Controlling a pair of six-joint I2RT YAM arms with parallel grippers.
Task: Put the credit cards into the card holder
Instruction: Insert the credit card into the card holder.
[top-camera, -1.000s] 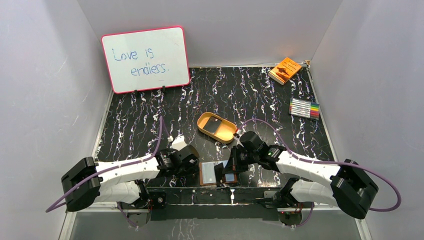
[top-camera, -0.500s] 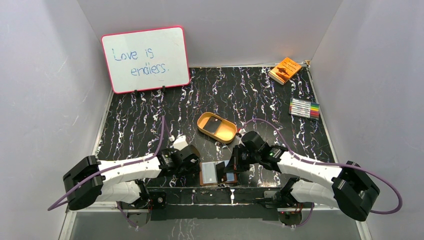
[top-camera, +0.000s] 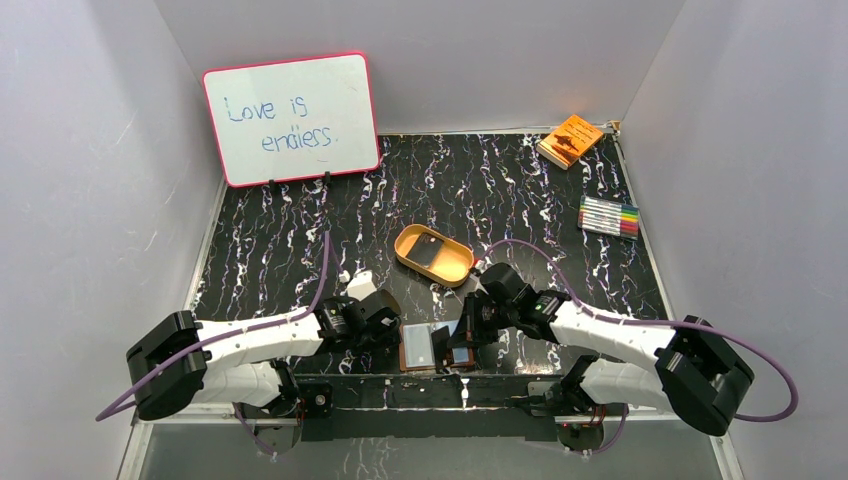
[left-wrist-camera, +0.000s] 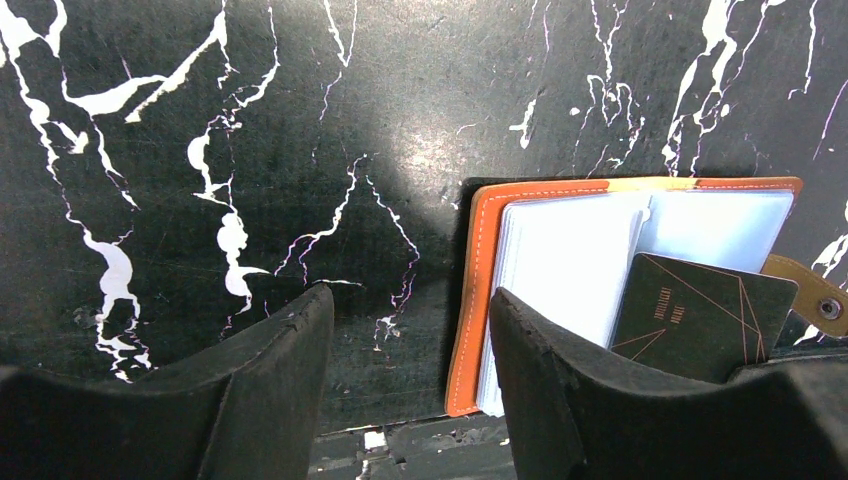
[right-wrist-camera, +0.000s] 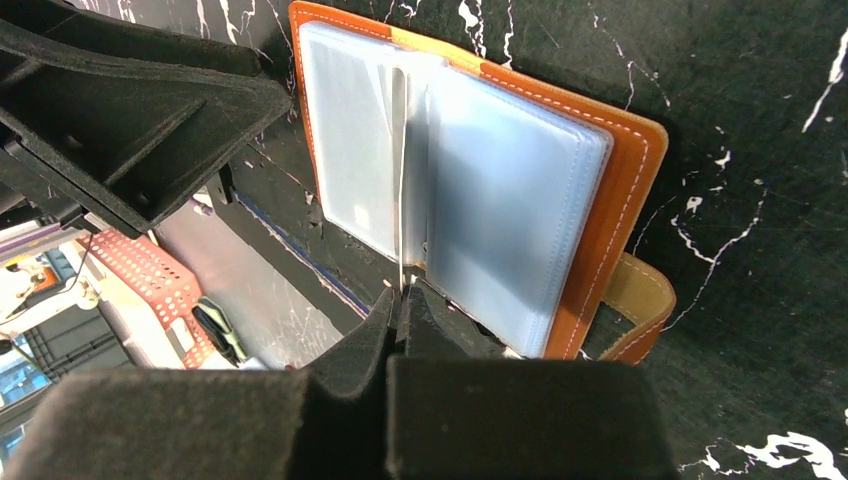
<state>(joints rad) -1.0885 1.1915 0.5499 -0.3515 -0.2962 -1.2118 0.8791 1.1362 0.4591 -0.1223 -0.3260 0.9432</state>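
Observation:
The reddish-brown card holder (top-camera: 420, 348) lies open at the table's near edge, with clear sleeves showing (right-wrist-camera: 510, 210) and its strap tab (left-wrist-camera: 815, 295) to the right. My right gripper (top-camera: 458, 345) is shut on a black card (left-wrist-camera: 700, 315) and holds it upright on its edge, down among the sleeves; in the right wrist view the card (right-wrist-camera: 401, 180) shows edge-on above the gripper (right-wrist-camera: 402, 300). My left gripper (left-wrist-camera: 410, 295) is open and astride the holder's left edge (left-wrist-camera: 480, 290), with one finger over the left page. A dark card (top-camera: 432, 250) lies in the tray. No pale card shows.
A tan oval tray (top-camera: 452, 268) sits just behind the holder. A whiteboard (top-camera: 290, 118) stands at the back left, an orange booklet (top-camera: 570, 140) at the back right, and a pack of markers (top-camera: 609, 216) at the right. The table's near edge (left-wrist-camera: 420, 440) runs right beside the holder.
My left gripper has hardly moved and is still at the holder's left edge. My right gripper has shifted slightly toward the near edge with the black card in it.

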